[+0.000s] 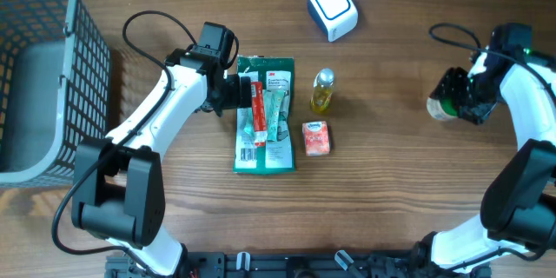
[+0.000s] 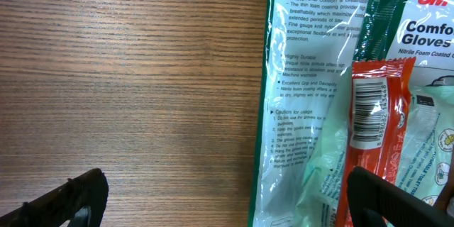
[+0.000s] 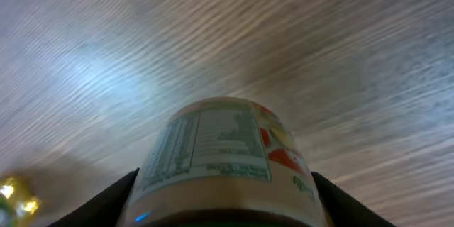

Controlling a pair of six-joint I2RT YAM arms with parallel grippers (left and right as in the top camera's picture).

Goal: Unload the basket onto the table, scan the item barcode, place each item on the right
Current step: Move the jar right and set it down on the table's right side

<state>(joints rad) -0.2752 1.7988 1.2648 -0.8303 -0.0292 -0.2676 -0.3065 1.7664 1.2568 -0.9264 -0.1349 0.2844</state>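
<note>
Overhead: wood-grain table [image 1: 400, 195] w/ basket [image 1: 90, 78]

Only 1 piece of furniture shows: a wooden table [image 1: 391, 208], mid-brown, its grain running from left to right. A grey plastic basket [image 1: 87, 78] with a solid grey floor stands at its left end. A dark rail [image 1: 261, 265] lines the near edge. The light is soft and even, leaving a pale sheen on the wood at the right.
</note>
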